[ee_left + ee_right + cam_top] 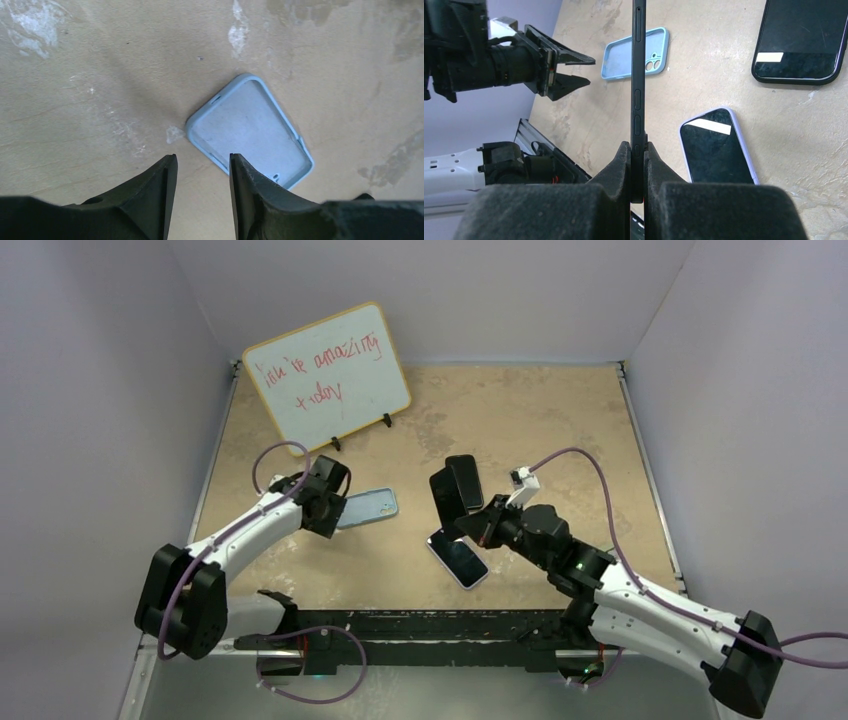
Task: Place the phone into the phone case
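We are gripping the black phone [638, 75] in right fingers [616, 167], left fingers [159, 187] parted empty beside the blue case [250, 125], judging alignment comes next.

Tan table [560, 430], whiteboard [328, 375], blue phone case [368, 507], lilac phone [458, 558], black phone [801, 40]

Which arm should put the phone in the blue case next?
Right. The right gripper grips the black phone; the left gripper hovers empty by the light blue phone case.
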{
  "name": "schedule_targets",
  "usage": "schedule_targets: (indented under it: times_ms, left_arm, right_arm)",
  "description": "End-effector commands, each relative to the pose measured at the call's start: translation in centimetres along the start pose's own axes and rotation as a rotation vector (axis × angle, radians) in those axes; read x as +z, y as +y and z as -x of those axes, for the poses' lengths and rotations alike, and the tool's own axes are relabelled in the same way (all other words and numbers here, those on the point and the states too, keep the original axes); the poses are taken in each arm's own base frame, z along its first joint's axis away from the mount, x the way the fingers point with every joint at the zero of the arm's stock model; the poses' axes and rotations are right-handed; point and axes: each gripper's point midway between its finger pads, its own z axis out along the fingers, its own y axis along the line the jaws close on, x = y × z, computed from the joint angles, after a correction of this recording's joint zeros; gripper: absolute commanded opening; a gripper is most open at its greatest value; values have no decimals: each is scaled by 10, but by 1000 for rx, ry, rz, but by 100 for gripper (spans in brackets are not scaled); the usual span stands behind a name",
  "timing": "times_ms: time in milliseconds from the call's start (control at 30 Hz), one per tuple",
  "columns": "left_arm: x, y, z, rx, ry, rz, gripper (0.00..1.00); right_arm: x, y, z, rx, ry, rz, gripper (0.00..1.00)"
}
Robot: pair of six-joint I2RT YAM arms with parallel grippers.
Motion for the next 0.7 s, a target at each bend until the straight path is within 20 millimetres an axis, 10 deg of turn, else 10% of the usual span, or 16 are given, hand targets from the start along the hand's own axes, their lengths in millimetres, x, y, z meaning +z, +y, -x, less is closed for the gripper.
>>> schedule_targets:
  times_ms: [0,433,667]
  left_arm:
    - [3,0,-3,-24,21,61,44]
    - [38,12,-29,5,85,113,52]
    - [43,15,-27,25,69,119,36]
  right_arm:
    - [-5,22,23,26,-91,79,0]
    - [-10,19,25,17,-103,75,0]
    - [-5,24,24,14,-88,84,0]
